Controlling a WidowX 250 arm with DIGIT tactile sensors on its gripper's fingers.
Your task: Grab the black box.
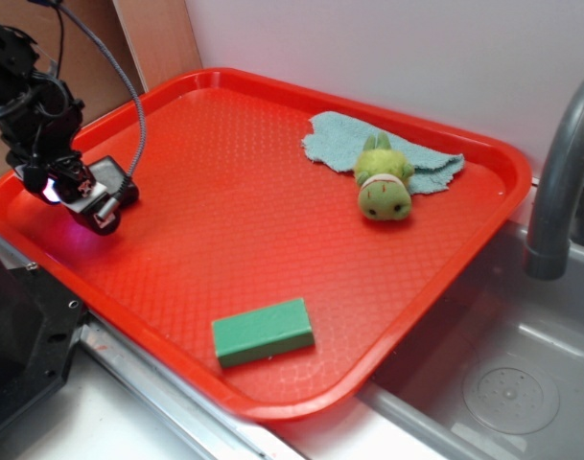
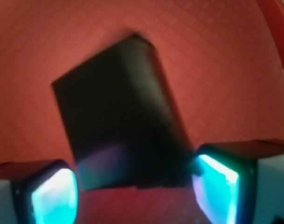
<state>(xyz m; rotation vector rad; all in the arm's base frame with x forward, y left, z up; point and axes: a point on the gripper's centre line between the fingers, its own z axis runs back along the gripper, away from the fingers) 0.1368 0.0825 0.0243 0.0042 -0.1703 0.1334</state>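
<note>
Straddling black box (image 2: pixel 118 116) | hand (image 2: pixel 135 186) spread (wrist view only) | exterior: green block (image 1: pixel 263 331) well apart on tray (image 1: pixel 272 192)

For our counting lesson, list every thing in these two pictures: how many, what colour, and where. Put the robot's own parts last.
Tray: one, red, over the counter by the sink.
Black box: one, black, left end of tray, between the tool's fingers.
Green block: one, green, near edge of tray.
Cloth: one, light blue, far right of tray.
Plush toy: one, green, lying partly on the cloth.
Faucet: one, grey, right, over the sink.
Sink: one, grey, lower right.
Tool: one, black with glowing pads, astride the box; contact unclear.
</note>
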